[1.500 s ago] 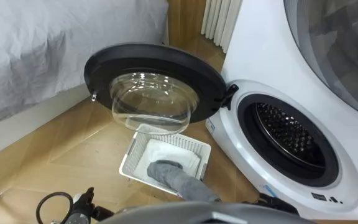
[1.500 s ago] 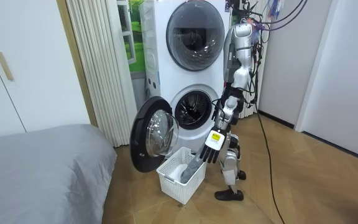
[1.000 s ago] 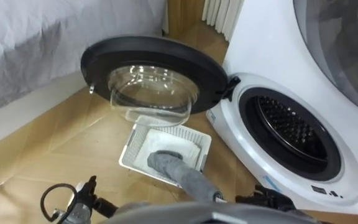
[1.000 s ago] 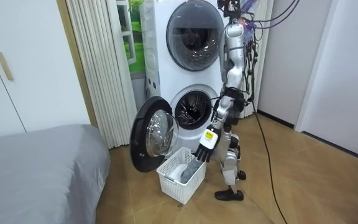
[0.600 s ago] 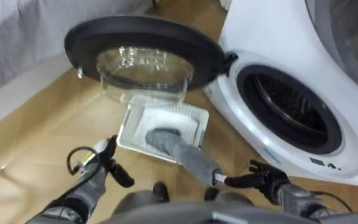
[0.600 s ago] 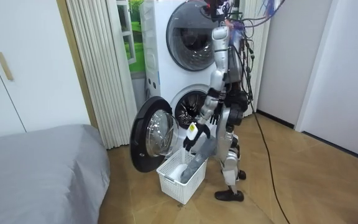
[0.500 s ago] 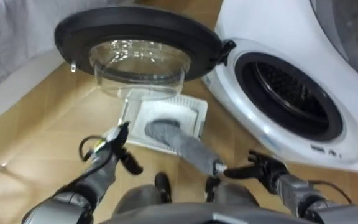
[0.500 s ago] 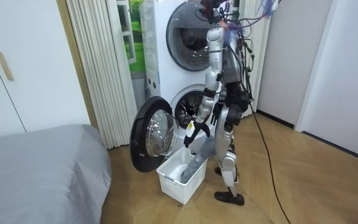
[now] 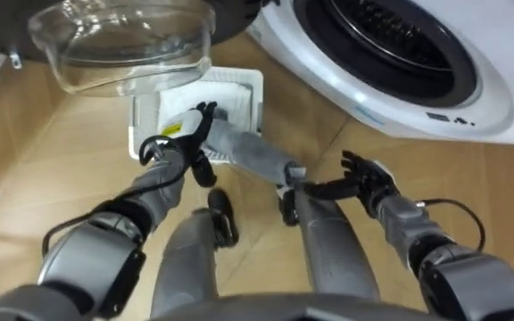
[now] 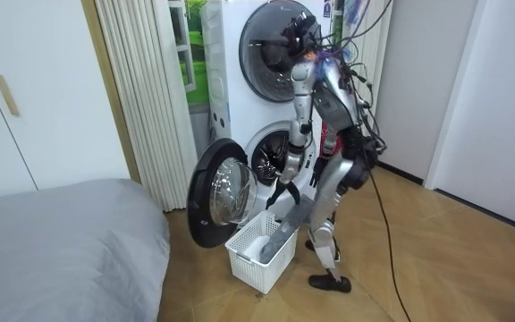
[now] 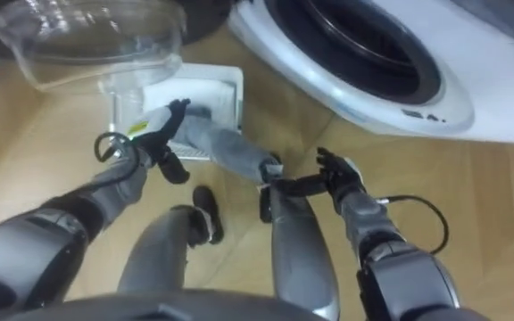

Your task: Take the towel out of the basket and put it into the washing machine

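Robot leaning over white plastic basket (image 9: 257,94), left hand (image 9: 187,134) open at grey towel (image 9: 248,156), right hand (image 9: 368,178) splayed open nearby

The top edge cuts the door (image 9: 123,40) and drum (image 9: 391,27); the door glass hides part of the basket (image 9: 255,89); we cannot tell whether the left hand (image 9: 186,134) touches the towel (image 9: 252,159).

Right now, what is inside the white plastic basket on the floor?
A long grey towel lies in it, one end hanging over the basket rim. The left hand covers the towel's inner end and the bottom beneath.
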Available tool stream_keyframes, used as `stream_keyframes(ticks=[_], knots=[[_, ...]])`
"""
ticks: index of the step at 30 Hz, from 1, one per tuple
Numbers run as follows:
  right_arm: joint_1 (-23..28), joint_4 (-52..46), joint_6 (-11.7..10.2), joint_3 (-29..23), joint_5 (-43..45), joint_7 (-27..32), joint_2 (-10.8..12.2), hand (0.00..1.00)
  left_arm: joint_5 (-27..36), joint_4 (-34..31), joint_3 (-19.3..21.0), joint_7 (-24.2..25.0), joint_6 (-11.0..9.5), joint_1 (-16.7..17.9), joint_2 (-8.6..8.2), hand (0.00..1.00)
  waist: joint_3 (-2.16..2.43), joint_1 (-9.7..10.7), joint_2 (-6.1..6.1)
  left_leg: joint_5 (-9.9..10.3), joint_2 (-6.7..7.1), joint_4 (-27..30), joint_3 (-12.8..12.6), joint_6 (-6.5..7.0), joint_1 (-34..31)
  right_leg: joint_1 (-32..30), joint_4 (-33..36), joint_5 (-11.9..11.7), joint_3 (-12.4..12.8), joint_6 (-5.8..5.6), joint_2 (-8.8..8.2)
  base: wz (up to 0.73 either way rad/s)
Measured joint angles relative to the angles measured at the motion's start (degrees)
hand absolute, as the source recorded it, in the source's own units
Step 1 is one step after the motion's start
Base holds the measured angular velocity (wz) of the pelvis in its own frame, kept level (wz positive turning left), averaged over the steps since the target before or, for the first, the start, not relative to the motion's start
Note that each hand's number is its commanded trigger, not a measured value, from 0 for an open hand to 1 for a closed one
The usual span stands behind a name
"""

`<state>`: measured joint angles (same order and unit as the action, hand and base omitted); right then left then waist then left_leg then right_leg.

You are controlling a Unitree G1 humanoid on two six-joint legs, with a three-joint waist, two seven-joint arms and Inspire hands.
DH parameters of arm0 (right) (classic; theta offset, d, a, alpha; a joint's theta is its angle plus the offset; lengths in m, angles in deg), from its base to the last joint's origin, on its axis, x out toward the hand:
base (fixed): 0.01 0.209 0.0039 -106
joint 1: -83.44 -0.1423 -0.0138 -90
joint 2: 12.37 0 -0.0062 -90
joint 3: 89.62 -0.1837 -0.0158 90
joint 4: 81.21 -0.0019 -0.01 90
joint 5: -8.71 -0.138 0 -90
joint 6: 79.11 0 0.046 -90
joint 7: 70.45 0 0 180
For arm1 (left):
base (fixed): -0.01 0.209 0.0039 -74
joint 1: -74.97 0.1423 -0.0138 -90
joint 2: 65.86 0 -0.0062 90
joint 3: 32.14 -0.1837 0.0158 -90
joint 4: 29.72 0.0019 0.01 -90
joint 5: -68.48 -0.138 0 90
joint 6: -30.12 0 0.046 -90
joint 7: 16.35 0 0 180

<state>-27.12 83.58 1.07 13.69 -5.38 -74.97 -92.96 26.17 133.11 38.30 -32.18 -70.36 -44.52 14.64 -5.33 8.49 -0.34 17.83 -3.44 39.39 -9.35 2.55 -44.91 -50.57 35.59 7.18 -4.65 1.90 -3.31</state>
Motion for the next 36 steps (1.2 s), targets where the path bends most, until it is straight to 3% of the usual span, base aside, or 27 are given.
stream_keyframes(ticks=[2, 6, 9, 16, 21, 25, 26, 28, 29, 36], knots=[[-1.3, -1.6, -0.1, 0.9, -1.8, -0.1, -0.1, 0.00, 0.0, -0.1, -1.7, -1.3, 0.0, -3.1, 0.56, 0.00, -0.49, 0.6, 0.38, 1.2, -0.33, 5.0, 0.0, 0.50, -6.0, -5.8, 4.4, 1.0, 1.2, -0.23, 0.12, 0.07], [-2.0, -3.5, -0.8, 1.5, -5.2, -0.5, -0.2, 0.00, 0.0, -1.7, -3.6, -2.4, -0.1, -5.2, 1.05, 0.00, -0.52, 1.2, 0.44, 2.4, -1.22, 11.0, -0.4, 0.60, -12.6, -12.2, 9.0, 1.4, 1.8, -0.26, 0.31, -0.10], [-3.6, -4.0, -1.9, 2.6, -8.2, -1.4, 0.0, 0.00, 0.1, -2.0, -5.8, -3.1, -0.4, -7.1, 1.70, 0.00, -0.54, 3.1, 0.49, 3.3, -1.84, 15.9, -0.2, 0.66, -17.3, -16.9, 13.3, 1.9, 2.2, -0.03, 0.56, -0.02], [-4.2, -8.0, -3.4, 5.2, -12.5, -4.5, 0.0, 0.00, 0.5, -2.4, -10.3, -4.0, -1.1, -8.6, 3.30, 0.00, -0.49, 7.1, 0.79, 5.5, -3.59, 23.9, 0.4, 0.11, -24.8, -24.2, 20.9, 4.1, 0.9, 1.66, 0.43, 0.00], [-4.2, -10.2, -4.2, 6.8, -14.4, -4.9, 0.0, 0.00, 0.5, -3.1, -11.1, -4.0, -1.2, -9.1, 3.48, 0.00, -0.35, 8.6, 1.01, 6.5, -3.87, 26.4, 1.6, -0.67, -27.8, -27.0, 23.8, 5.2, -0.3, 2.61, 0.25, 0.06], [-4.2, -10.6, -5.2, 7.5, -14.4, -4.9, 0.0, 0.00, 0.4, -3.2, -11.2, -4.0, -1.9, -9.8, 3.34, 0.00, -0.36, 8.7, 1.21, 7.3, -3.96, 27.4, 3.0, -1.84, -29.4, -28.1, 24.7, 5.9, -1.7, 4.09, 0.34, 0.01], [-4.3, -10.9, -5.5, 8.0, -14.8, -4.9, -0.1, 0.00, 0.5, -3.2, -11.9, -4.0, -2.2, -10.1, 3.54, 0.11, -0.37, 8.7, 1.41, 7.4, -3.96, 27.6, 3.3, -2.09, -29.7, -28.5, 25.1, 6.2, -1.9, 4.36, 0.31, 0.07], [-4.6, -10.8, -5.7, 8.3, -14.9, -4.9, -0.2, 0.00, 0.6, -3.1, -12.9, -4.0, -2.4, -10.3, 3.79, 0.66, -0.38, 8.7, 1.46, 7.6, -4.12, 27.9, 3.8, -2.50, -30.0, -28.7, 25.4, 6.5, -2.4, 4.67, 0.48, 0.03], [-4.8, -10.7, -5.7, 8.7, -14.9, -4.8, -0.3, 0.00, 0.9, -3.1, -13.4, -3.9, -2.4, -10.3, 3.84, 1.00, -0.37, 8.7, 1.48, 7.8, -4.32, 28.0, 4.0, -2.64, -30.2, -28.7, 25.4, 6.7, -2.7, 4.89, 0.51, 0.00], [-6.1, -10.4, -5.7, 11.4, -14.9, -4.3, -0.3, 0.00, 2.3, -2.0, -17.6, -0.4, -2.4, -10.5, 4.57, 1.00, -0.43, 9.1, 2.92, 8.2, -4.82, 28.0, 5.0, -3.04, -30.8, -28.7, 25.2, 7.7, -3.9, 5.40, 0.80, 0.01]])
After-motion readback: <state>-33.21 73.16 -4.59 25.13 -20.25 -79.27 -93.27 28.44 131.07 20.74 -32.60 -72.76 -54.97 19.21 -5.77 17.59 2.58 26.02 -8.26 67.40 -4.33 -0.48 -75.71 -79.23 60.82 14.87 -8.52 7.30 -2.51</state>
